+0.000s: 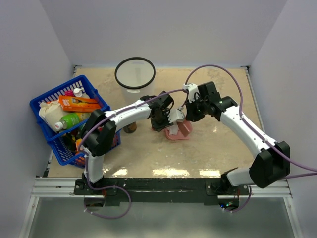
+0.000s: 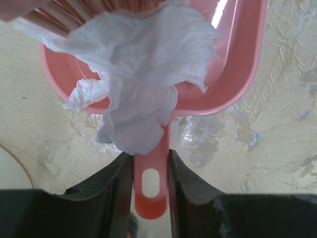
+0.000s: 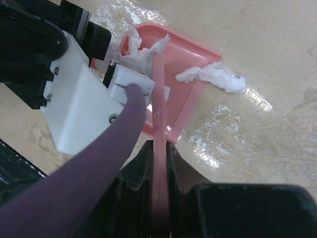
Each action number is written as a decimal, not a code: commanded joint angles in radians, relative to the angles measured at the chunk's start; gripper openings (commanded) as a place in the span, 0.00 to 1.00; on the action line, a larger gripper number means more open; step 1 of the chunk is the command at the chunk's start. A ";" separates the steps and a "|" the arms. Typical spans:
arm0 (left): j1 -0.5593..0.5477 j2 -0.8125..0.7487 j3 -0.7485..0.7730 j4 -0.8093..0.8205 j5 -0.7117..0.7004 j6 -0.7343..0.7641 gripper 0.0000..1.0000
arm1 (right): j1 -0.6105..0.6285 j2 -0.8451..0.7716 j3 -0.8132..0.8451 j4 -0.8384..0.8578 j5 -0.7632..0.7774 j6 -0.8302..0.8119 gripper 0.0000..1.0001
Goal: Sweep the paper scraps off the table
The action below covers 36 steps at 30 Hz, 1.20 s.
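My left gripper (image 2: pixel 150 161) is shut on the handle of the pink dustpan (image 2: pixel 237 64), which rests on the beige table (image 1: pixel 223 148). Crumpled white paper scraps (image 2: pixel 143 64) fill the pan and hang over its handle end. My right gripper (image 3: pixel 159 148) is shut on a pink brush handle (image 3: pixel 158 94); its bristles (image 2: pixel 84 11) are held over the pan. One scrap (image 3: pixel 215 78) lies across the pan's edge, partly on the table. In the top view the dustpan (image 1: pixel 179 130) sits mid-table between my left gripper (image 1: pixel 161 118) and right gripper (image 1: pixel 189 113).
A blue basket (image 1: pixel 38 103) of groceries stands at the left edge. A round black-rimmed bin (image 1: pixel 118 79) stands at the back. A small brown object (image 1: pixel 130 128) lies under my left arm. A metal rail (image 1: pixel 163 183) runs along the front.
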 commanded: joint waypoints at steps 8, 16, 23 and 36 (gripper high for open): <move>-0.002 -0.100 -0.128 0.165 -0.026 -0.011 0.00 | -0.012 -0.112 0.035 -0.032 0.110 -0.014 0.00; -0.001 -0.171 -0.203 0.210 -0.014 -0.028 0.00 | -0.133 -0.066 0.090 0.036 0.087 0.038 0.00; -0.001 -0.215 -0.258 0.245 0.009 -0.043 0.00 | -0.143 0.023 0.108 0.128 0.060 0.096 0.00; -0.001 -0.295 -0.254 0.230 0.061 -0.032 0.00 | -0.340 0.106 0.072 0.143 0.231 0.190 0.00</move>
